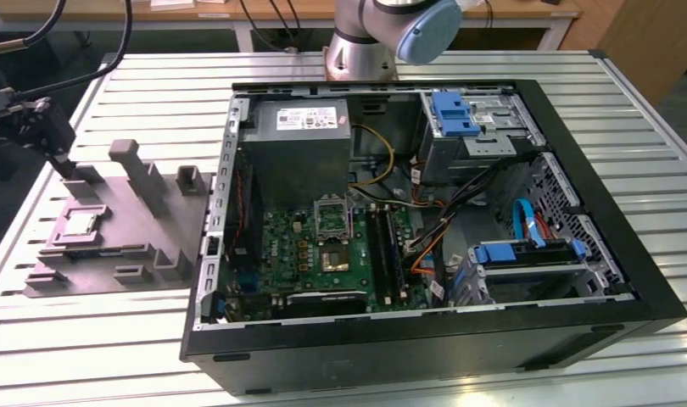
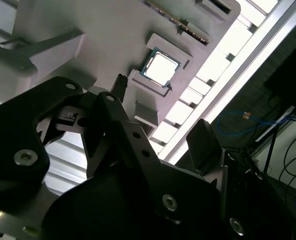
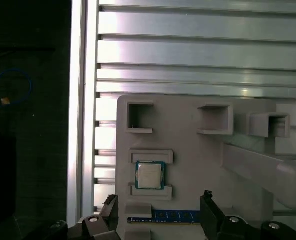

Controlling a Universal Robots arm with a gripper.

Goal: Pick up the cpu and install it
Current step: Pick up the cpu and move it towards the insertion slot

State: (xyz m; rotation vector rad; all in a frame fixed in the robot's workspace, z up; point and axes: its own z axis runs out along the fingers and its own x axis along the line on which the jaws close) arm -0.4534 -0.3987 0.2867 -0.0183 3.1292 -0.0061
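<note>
Cpu [image 3: 149,175], flat in its square pocket on the grey moulded tray [image 3: 197,160], toward the exterior view's left of the open computer case [image 1: 411,356]. Gripper [image 3: 157,199] empty, fingers spread; chip just beyond the fingertips, centred between them.

A bright slatted aluminium table [image 1: 95,339] stands in front of a long wooden desk [image 1: 513,12].

The first wrist view's edge is cutting off my claw [image 3: 157,200] behind its two spread fingertips [image 3: 206,201], and in the second wrist view its dark body is hiding part of the grey tray [image 2: 113,55]. In the exterior view the frame is cropping my arm [image 1: 363,41].
</note>
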